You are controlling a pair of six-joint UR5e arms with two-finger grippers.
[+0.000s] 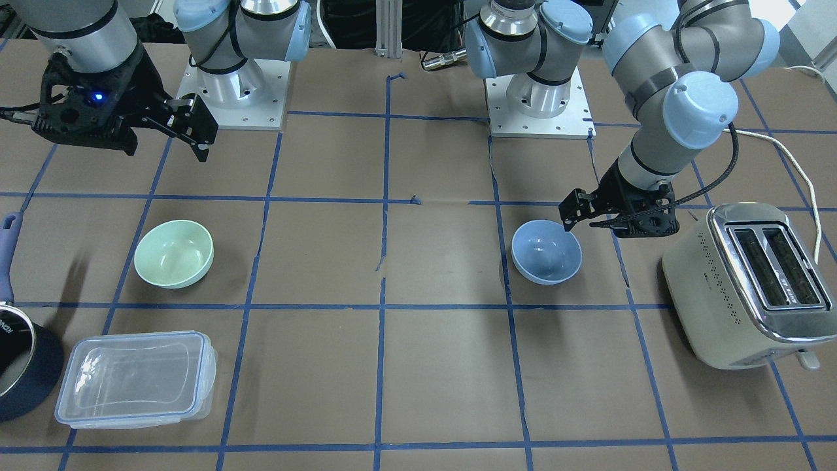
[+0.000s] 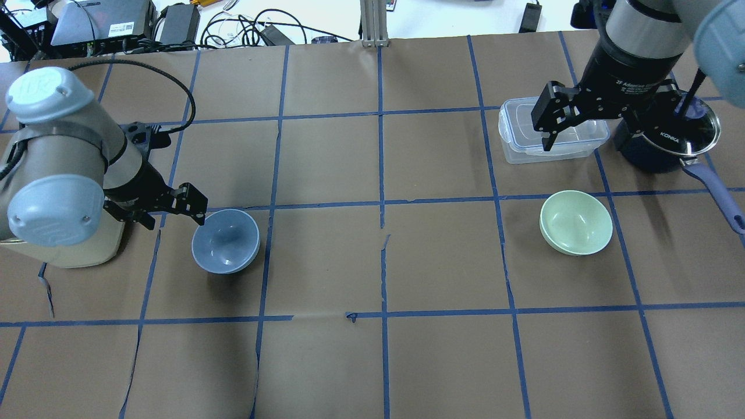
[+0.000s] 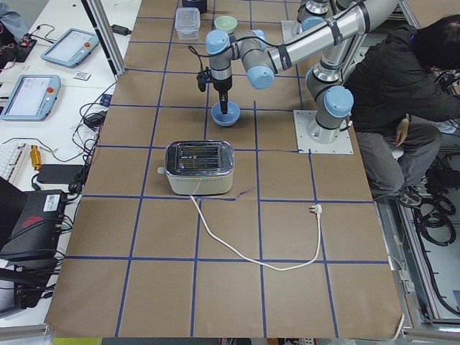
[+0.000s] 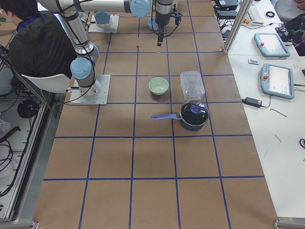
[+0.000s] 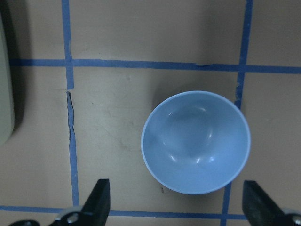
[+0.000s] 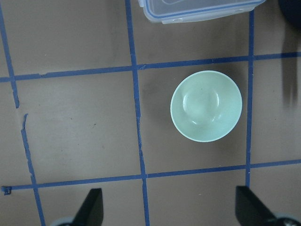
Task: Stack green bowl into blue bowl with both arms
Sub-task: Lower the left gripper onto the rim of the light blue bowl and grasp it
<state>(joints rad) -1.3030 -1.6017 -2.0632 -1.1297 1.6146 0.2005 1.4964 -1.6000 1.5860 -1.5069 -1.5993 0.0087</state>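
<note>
The green bowl (image 1: 174, 254) sits upright and empty on the brown table; it also shows in the overhead view (image 2: 576, 223) and the right wrist view (image 6: 206, 106). The blue bowl (image 1: 546, 251) sits upright and empty on the other side, seen also from overhead (image 2: 226, 241) and in the left wrist view (image 5: 195, 141). My left gripper (image 1: 570, 219) is open, raised above the blue bowl, not touching it (image 2: 195, 205). My right gripper (image 1: 199, 134) is open and empty, raised well above the table, over the green bowl (image 2: 550, 125).
A cream toaster (image 1: 752, 281) stands close to the left arm, its cord trailing off the far side (image 3: 237, 251). A clear lidded plastic container (image 1: 134, 379) and a dark navy pot (image 1: 19, 366) with a long handle stand beside the green bowl. A seated person (image 3: 402, 79) is behind the robot.
</note>
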